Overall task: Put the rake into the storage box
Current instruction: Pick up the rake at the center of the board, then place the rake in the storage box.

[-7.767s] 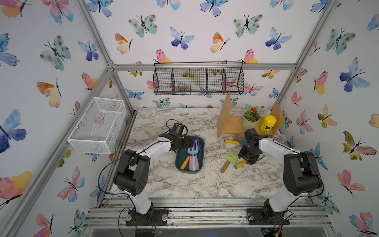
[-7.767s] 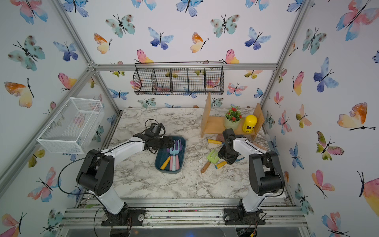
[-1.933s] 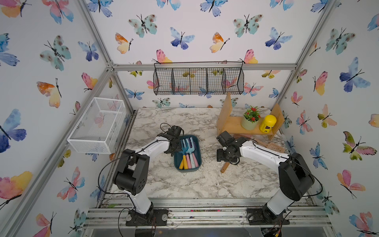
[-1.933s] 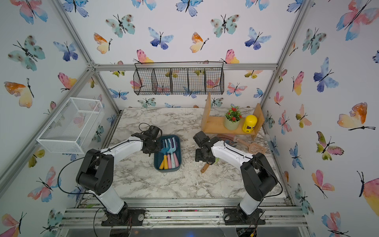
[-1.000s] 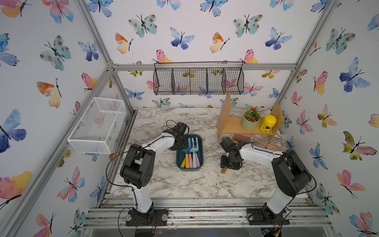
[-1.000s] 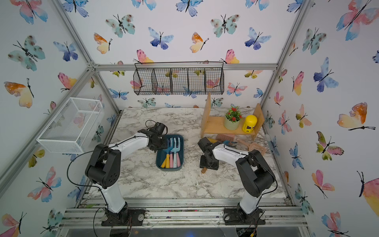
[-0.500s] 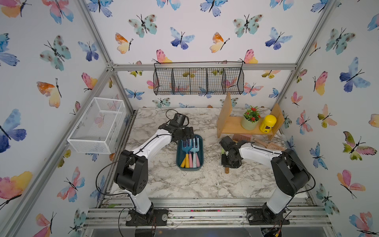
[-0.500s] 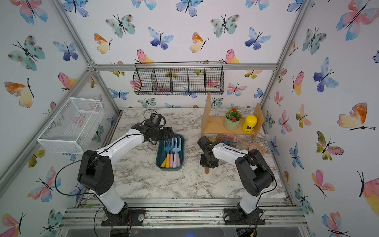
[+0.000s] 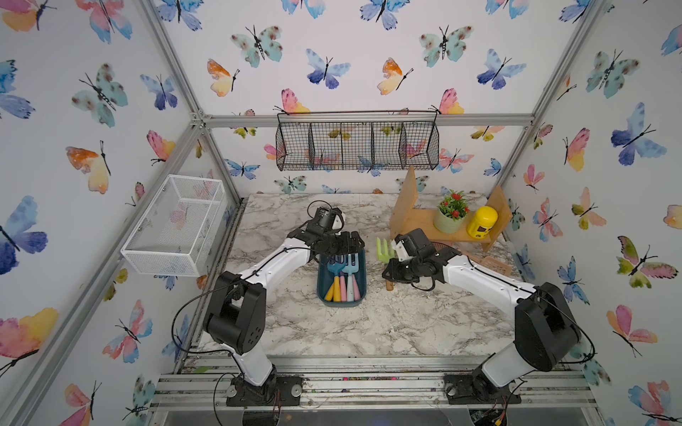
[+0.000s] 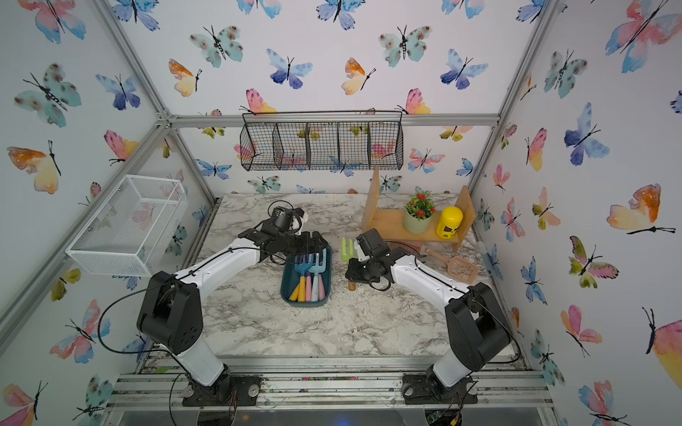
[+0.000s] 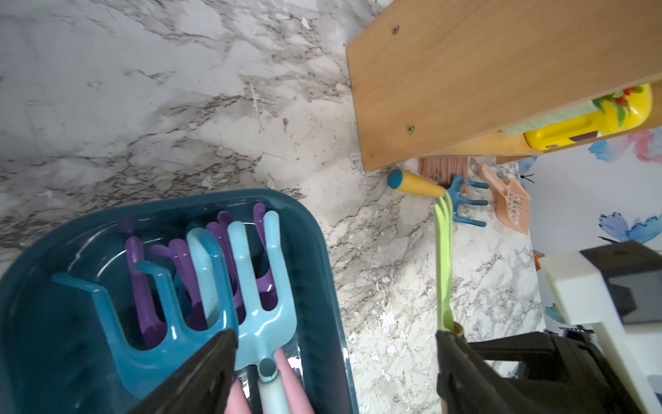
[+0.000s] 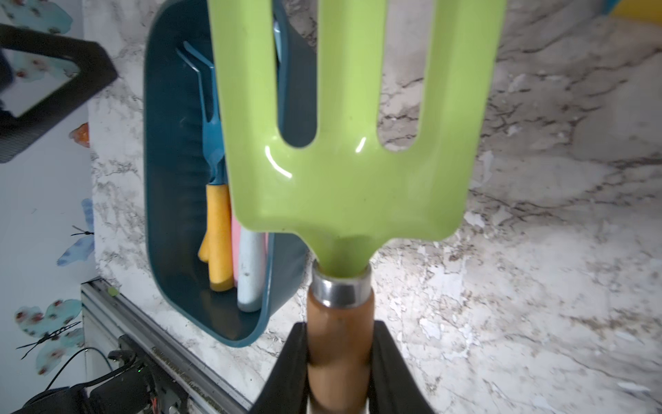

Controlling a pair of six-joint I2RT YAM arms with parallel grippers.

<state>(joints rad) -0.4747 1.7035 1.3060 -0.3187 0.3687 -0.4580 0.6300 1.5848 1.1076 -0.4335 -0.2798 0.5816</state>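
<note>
Right gripper [image 12: 338, 335]: clenched on the rake's wooden handle just below the metal collar. One black finger [image 12: 283, 372] presses on each side of the handle.
Rake [image 12: 344, 172]: held roughly upright, with the green three-tined head up and the handle down. In both top views [image 9: 385, 249] [image 10: 348, 249] it is wholly outside the storage box [image 9: 341, 304], just beside the box's long wall on the right arm's side.
Handle end: low over the marble beside the box. I cannot tell whether it touches the table [image 9: 332, 332].
Left gripper [image 11: 335, 344]: spread wide and grasping nothing. It hovers over the far end of the box. One finger is above the tool heads inside, and the other is past the box rim on the rake's side.
Storage box: dark teal and shallow. It sits on the table between the two arms, with its long sides running away from the arm bases.
Box contents: a pale blue fork [image 11: 258, 304], a darker blue rake [image 11: 143, 329] and a purple tool [image 11: 136, 258] lie with their heads toward the far end. Their yellow, pink and pale handles point toward the near end.
Wooden shelf [image 9: 404, 206]: stands apart from the box, beyond the held rake. It carries a flower pot [image 9: 448, 221] and a yellow bottle [image 9: 481, 221].
Blue claw tool [image 11: 462, 200]: has a yellow handle and lies at the shelf's foot, farther from the box than the held rake.
Peach scoop [image 10: 461, 267]: flat on the table, farthest from the box.
</note>
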